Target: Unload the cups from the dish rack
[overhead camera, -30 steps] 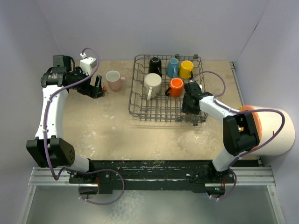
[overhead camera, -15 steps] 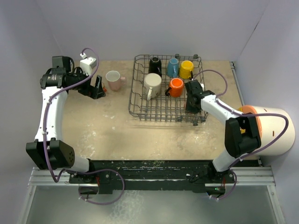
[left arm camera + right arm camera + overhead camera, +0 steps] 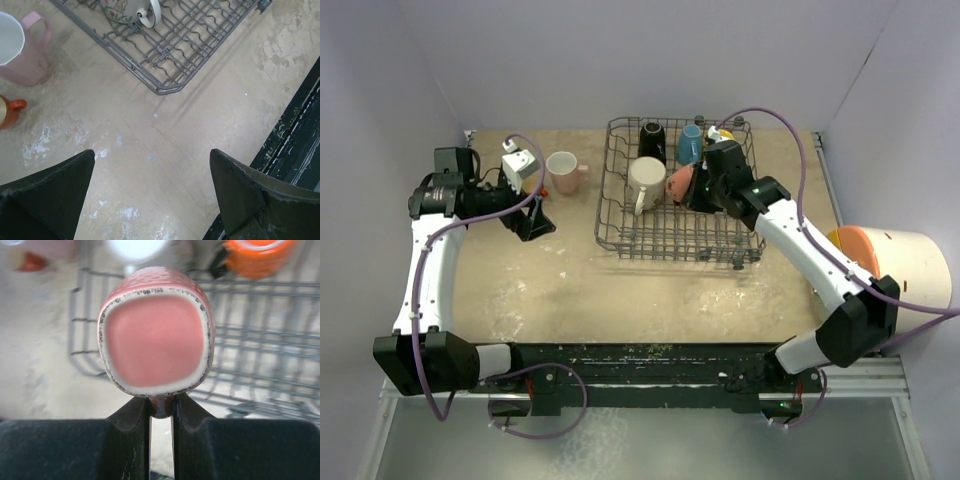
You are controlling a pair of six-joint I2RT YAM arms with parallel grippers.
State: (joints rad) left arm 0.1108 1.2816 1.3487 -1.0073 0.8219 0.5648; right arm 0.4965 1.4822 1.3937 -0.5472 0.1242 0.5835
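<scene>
The held pink mug (image 3: 155, 335) lies on its side over the dish rack (image 3: 672, 232), its underside a glossy rounded square ringed by a pale, dark-flecked unglazed edge, its wall faintly dimpled; the right gripper (image 3: 161, 409) is clenched on the mug's thin handle, the black fingers (image 3: 132, 422) nearly meeting around it. In the top view this mug (image 3: 680, 183) sits at the rack's middle, just right of the white mug (image 3: 646, 178). The rack is a grey wire basket with wavy floor rods and raised sides; along its far side stand a black mug (image 3: 652, 140), a blue mug (image 3: 690, 146) and a partly hidden yellow mug (image 3: 724, 133); a glossy orange mug (image 3: 260, 257) also shows inside it. Left of the rack, a smooth second pink mug (image 3: 563, 170) stands upright on the scuffed, white-blotched tan table (image 3: 620, 290); a small orange mug (image 3: 10, 110) is near it. The left gripper (image 3: 532, 222) hangs over bare table with its dark wedge-shaped jaws spread wide, grasping nothing.
</scene>
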